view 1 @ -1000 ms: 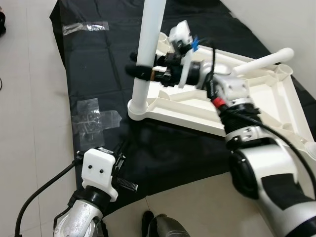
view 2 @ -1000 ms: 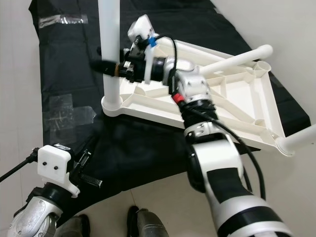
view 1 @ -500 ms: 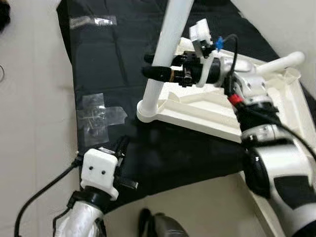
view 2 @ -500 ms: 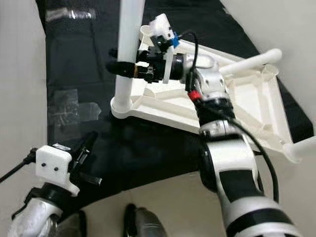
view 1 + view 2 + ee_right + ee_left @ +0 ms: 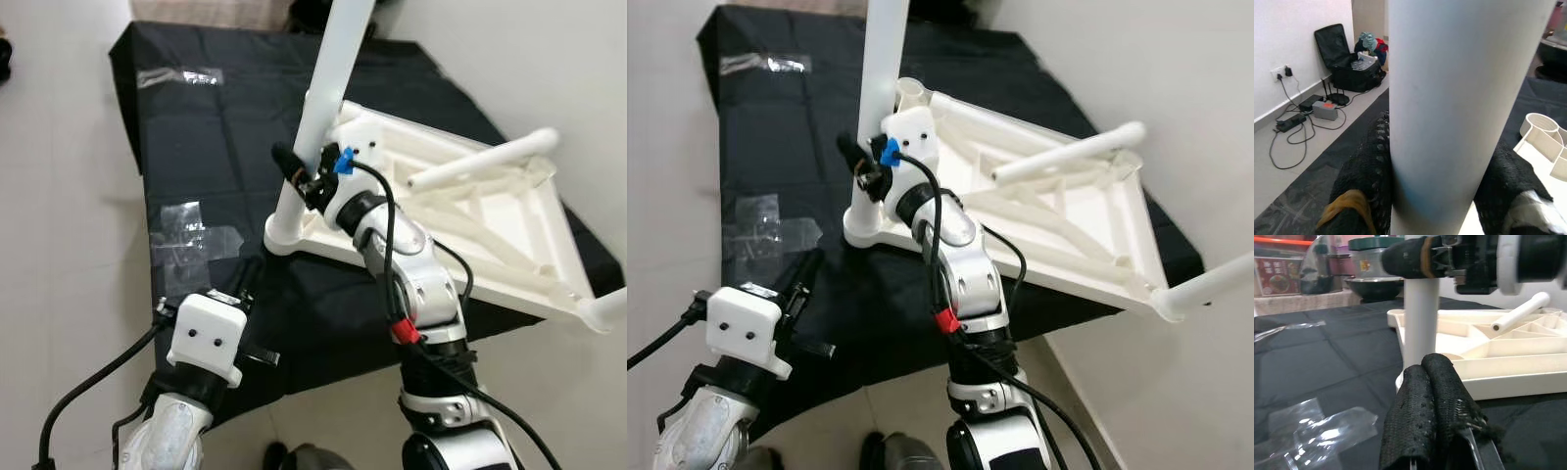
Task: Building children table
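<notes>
A white plastic table top (image 5: 568,235) lies upside down on a black cloth (image 5: 216,127). One white leg (image 5: 328,88) stands upright in its near-left corner socket. My right gripper (image 5: 299,171) is shut on this leg low down, with a black finger (image 5: 1371,166) on each side of the tube (image 5: 1459,107). A second leg (image 5: 480,162) lies loose across the table top, one end by the far-right corner. A third leg (image 5: 1205,284) juts from the near-right corner. My left gripper (image 5: 253,269) hovers over the cloth's near edge, its fingers (image 5: 1425,382) pressed together and holding nothing.
Two patches of clear tape (image 5: 186,230) (image 5: 181,75) lie on the cloth. Tiled floor (image 5: 59,196) runs along the left and a white wall (image 5: 549,59) rises on the right. The left wrist view shows pots and boxes (image 5: 1366,264) beyond the cloth; bags and cables (image 5: 1327,93) lie along the far wall.
The camera has shifted. My right arm has swung round and now reaches the leg from below, still gripping it. The left arm has barely moved.
</notes>
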`<state>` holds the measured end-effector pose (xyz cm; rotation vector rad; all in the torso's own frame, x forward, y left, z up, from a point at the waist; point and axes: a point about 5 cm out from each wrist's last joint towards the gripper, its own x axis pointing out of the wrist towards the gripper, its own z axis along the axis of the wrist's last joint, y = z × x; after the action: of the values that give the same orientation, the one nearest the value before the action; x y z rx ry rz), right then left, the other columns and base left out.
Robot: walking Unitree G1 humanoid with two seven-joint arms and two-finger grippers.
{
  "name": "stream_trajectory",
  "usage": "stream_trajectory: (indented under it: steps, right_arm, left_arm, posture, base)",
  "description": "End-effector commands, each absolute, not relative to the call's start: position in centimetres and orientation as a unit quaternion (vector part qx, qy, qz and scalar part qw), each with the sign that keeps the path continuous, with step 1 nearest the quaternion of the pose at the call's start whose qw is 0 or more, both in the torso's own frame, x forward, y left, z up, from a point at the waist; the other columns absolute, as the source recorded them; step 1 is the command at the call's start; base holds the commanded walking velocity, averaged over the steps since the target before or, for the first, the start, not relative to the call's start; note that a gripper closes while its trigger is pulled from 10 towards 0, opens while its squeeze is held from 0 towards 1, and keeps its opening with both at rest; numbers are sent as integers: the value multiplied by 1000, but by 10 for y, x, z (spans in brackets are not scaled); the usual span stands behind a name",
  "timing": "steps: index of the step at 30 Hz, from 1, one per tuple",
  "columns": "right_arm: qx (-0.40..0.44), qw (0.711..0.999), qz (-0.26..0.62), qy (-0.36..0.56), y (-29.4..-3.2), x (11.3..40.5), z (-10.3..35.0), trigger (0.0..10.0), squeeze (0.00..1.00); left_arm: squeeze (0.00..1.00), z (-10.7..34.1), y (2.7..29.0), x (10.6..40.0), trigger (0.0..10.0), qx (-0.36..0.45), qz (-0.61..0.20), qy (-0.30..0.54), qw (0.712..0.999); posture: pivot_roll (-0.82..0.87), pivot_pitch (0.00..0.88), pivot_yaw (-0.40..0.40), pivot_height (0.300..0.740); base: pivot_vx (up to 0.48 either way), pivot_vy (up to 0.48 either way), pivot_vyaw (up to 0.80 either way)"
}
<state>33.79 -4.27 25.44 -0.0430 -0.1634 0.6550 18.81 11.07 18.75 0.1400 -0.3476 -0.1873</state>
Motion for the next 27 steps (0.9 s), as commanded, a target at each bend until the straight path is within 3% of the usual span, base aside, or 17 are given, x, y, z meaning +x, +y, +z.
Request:
stream_trajectory:
  steps: [1,6,7,8,11,14,15,16,17,18,23,24,25,27]
  right_arm:
    - [-55,919,389,29,-23,339,214,10000,0]
    - [-50,922,383,24,-21,335,219,10000,0]
    - [-70,905,420,4,-24,342,230,10000,1000]
    - [-70,905,420,4,-24,342,230,10000,1000]
    - [-123,839,528,-47,-48,357,265,10000,1000]
    - [-133,826,545,-54,-54,359,270,10000,1000]
    - [-139,802,579,-53,-60,360,274,10000,1000]
    - [-143,777,612,-43,-66,361,276,10000,631]
    - [-143,777,612,-43,-66,361,276,10000,631]
    - [-144,767,624,-40,-68,364,279,10000,0]
    - [-109,756,644,-51,-68,370,295,10000,0]
    - [-101,752,649,-56,-68,371,298,9373,0]
    - [-90,744,659,-61,-68,371,303,0,0]
    - [-84,739,666,-64,-68,372,306,0,0]
  left_arm:
    - [0,183,111,190,10000,63,-85,-166,980]
    - [0,183,112,190,10000,64,-79,-167,981]
    - [0,182,113,189,10000,65,-75,-167,981]
    - [0,182,113,189,10000,65,-75,-167,981]
    - [0,181,114,186,10000,70,-68,-168,981]
    - [0,181,113,185,10000,70,-68,-170,981]
    - [0,182,112,184,10000,70,-68,-169,981]
    - [0,182,110,183,10000,69,-68,-168,981]
    - [0,182,110,183,10000,69,-68,-168,981]
    - [0,182,109,182,10000,68,-68,-168,981]
    - [0,185,106,176,10000,63,-67,-165,982]
    - [0,185,105,174,10000,63,-67,-164,982]
    - [0,185,105,172,10000,62,-67,-163,982]
    - [0,185,105,171,10000,62,-67,-162,983]
  posture:
    - [22,146,-254,740]
    - [22,146,-254,740]
    - [41,125,-256,740]
    - [41,125,-256,740]
    - [48,137,-261,740]
    - [49,140,-262,740]
    - [51,150,-264,740]
    - [53,166,-268,740]
    - [53,166,-268,740]
    - [57,177,-270,740]
    - [67,217,-273,740]
    - [67,217,-273,740]
    - [70,228,-272,740]
    - [70,232,-272,740]
  base:
    - [0,0,0]
    - [0,0,0]
    - [0,0,0]
    - [0,0,0]
    - [0,0,0]
    - [0,0,0]
    - [0,0,0]
    - [0,0,0]
    - [0,0,0]
    - [0,0,0]
    - [0,0,0]
    - [0,0,0]
    - [0,0,0]
    - [0,0,0]
